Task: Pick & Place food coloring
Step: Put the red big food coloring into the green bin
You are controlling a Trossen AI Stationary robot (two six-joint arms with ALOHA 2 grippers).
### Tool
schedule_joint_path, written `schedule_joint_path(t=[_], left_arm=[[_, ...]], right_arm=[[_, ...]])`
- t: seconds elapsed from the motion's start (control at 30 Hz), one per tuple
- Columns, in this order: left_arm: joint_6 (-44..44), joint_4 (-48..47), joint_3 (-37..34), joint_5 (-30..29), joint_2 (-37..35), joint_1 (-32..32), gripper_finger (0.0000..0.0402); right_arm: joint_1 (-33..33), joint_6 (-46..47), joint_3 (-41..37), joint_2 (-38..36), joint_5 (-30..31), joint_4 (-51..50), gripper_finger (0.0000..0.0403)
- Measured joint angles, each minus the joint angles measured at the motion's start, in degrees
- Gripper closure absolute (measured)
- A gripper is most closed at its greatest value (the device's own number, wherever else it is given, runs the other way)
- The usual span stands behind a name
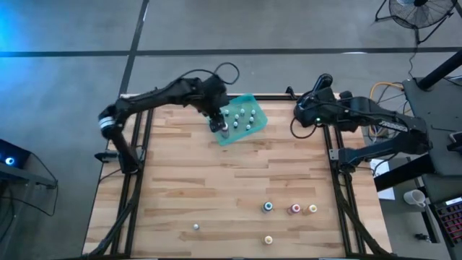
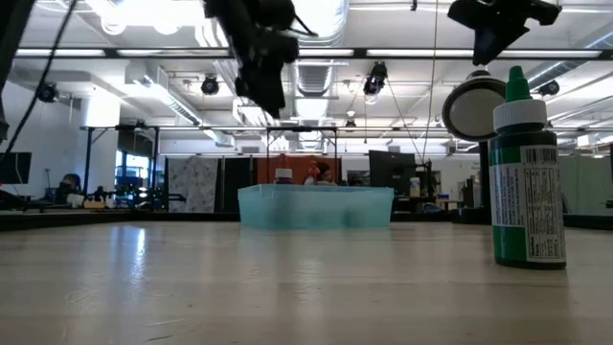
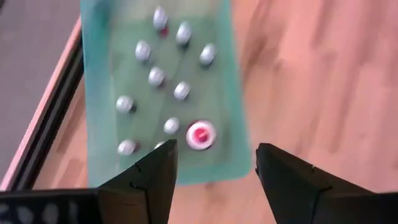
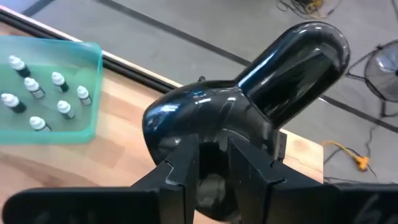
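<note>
1. High view: tray (image 1: 253,108) lies at the table's (image 1: 216,188) far edge and holds most bottles (image 1: 242,119). The left gripper (image 1: 219,124) hangs over the tray's near corner. Five more bottles (image 1: 268,207) stand near the table's front edge, well apart from the tray. The right gripper (image 1: 307,110) sits beside the tray's right end.
2. Low view: the tray (image 2: 316,206) shows mid-table, and a green bottle (image 2: 525,177) stands close to the camera.
3. Left wrist view: the fingers (image 3: 155,177) are part open and empty above the tray (image 3: 99,93); a red bottle (image 3: 201,134) stands between them.
4. Right wrist view: the fingers (image 4: 177,168) are nearly closed and empty in front of a black lamp (image 4: 249,93), beside the tray (image 4: 81,130).
</note>
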Motion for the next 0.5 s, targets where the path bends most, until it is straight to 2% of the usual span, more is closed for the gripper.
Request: schedule_joint_path(t=[0.17,0.37,0.43,0.5], left_arm=[[-5.64,11.9,-10.89,3.62,-10.54,-0.53,0.021],[-14.56,29.83,-28.91,3.63,-25.46,-1.29,0.021],[-17.64,32.27,-33.85,3.62,-29.78,-1.33,0.021],[-24.45,32.96,-38.27,3.59,-33.72,-1.36,0.021]], right_arm=[[0.29,-2.62,-3.16,-7.47,-0.45,0.73,0.0335],[1.85,-4.71,-12.52,-22.48,-4.74,11.51,0.0342],[1.84,-6.03,-15.35,-26.37,-4.92,14.19,0.0342],[1.8,-5.38,-17.12,-29.76,-4.43,14.53,0.0342]])
